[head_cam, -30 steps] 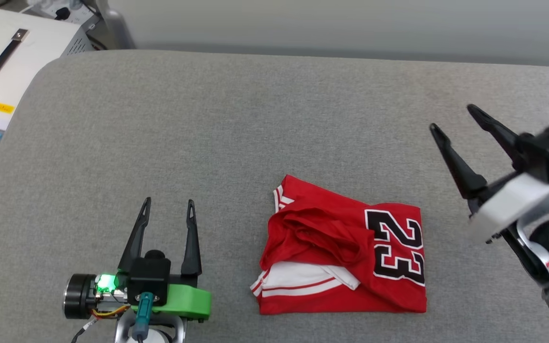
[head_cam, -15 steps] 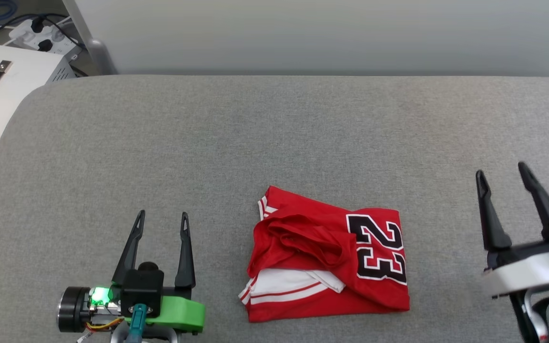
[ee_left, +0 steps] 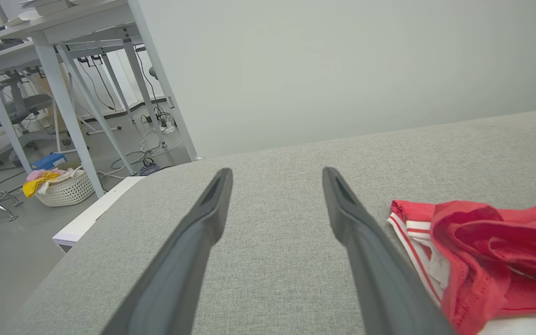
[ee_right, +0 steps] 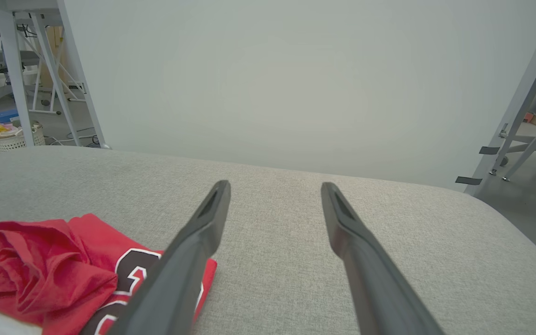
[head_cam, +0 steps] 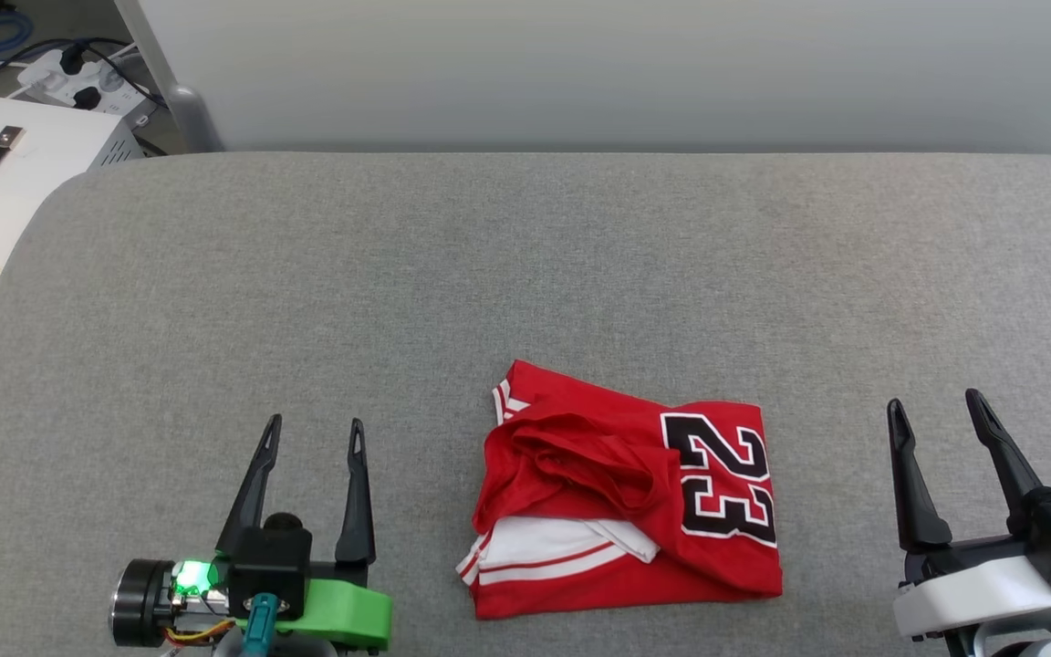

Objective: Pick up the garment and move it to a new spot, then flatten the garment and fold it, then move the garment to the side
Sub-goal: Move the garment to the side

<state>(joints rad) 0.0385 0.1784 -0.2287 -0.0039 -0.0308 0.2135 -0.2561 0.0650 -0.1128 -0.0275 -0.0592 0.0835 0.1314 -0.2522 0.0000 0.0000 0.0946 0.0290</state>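
Head view shows the folded garment (head_cam: 621, 493) lying on the grey table (head_cam: 489, 274) between the left tool (head_cam: 316, 422) and the right tool (head_cam: 934, 400), both spread wide, holding nothing, apart from the fabric.

Bright, even, shadowless light; sharp frames, wide-angle wrist distortion.

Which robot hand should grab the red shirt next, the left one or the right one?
Probably the right gripper, though it's close: it is open and faces the tidy straight edge of the garment. The left gripper, also open, faces loose sleeve layers.
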